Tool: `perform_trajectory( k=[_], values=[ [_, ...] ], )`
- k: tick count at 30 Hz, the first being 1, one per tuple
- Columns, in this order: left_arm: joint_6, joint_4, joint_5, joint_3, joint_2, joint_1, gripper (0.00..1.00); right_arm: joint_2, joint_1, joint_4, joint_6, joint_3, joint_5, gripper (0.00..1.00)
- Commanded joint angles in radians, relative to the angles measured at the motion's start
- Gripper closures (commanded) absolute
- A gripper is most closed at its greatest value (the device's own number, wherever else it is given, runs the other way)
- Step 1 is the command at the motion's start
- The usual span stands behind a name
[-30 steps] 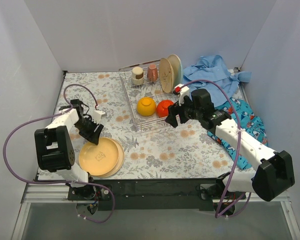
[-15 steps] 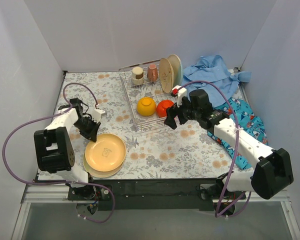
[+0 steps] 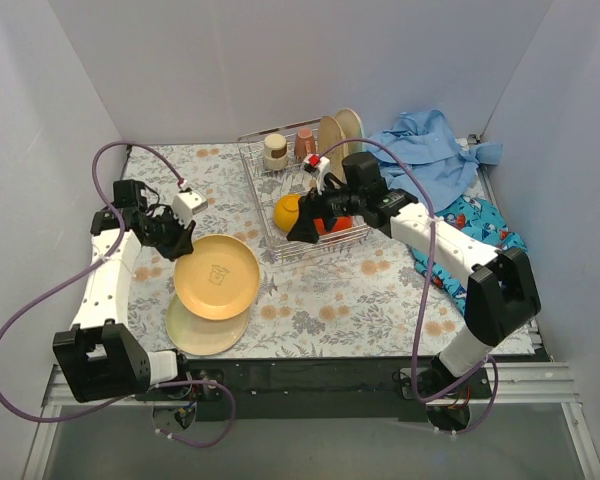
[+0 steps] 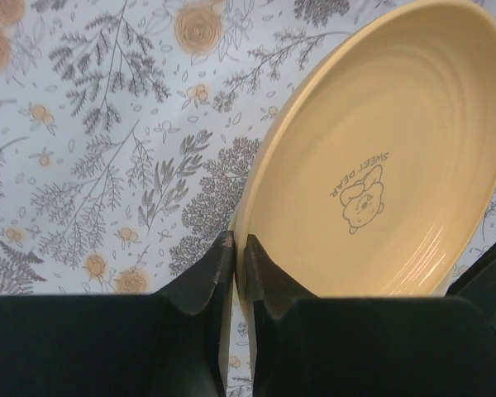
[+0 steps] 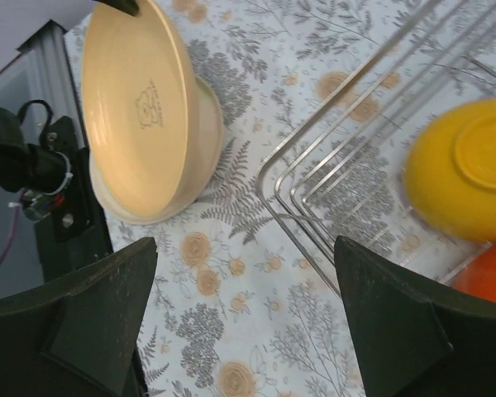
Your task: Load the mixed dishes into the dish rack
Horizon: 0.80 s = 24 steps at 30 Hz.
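I am clamping my left gripper (image 4: 236, 248) on the yellow plate (image 4: 380, 165) and holding my right gripper (image 5: 244, 248) open beside the dish rack (image 3: 270, 225).

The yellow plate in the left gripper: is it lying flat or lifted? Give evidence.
Lifted and tilted. The left gripper pinches the yellow plate by its rim, hanging over a second plate lying flat.

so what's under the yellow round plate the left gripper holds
A second yellow-tan round plate lies flat on the floral tablecloth; the lifted plate covers its far part.
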Motion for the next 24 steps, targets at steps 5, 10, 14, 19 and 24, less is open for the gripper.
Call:
perform_trajectory(
  k=[5,10,14,19,24],
  values=[
    [-0.039,0.007,0.158,0.044,-0.071,-0.050,1.00,0.117,0.085,0.081,0.082,0.156,-0.151,0.05],
    [-0.112,0.044,0.212,0.058,-0.069,-0.067,1.00,0.169,0.133,0.069,0.086,0.203,-0.080,0.06],
    [-0.150,0.064,0.256,0.078,-0.072,-0.074,1.00,0.200,0.153,0.066,0.099,0.214,-0.059,0.12],
    [-0.166,0.066,0.284,0.092,-0.069,-0.076,1.00,0.238,0.154,0.073,0.116,0.226,-0.045,0.28],
    [-0.222,0.108,0.270,0.066,-0.066,-0.074,1.00,0.243,0.154,0.095,0.104,0.243,-0.094,0.80]
  ],
)
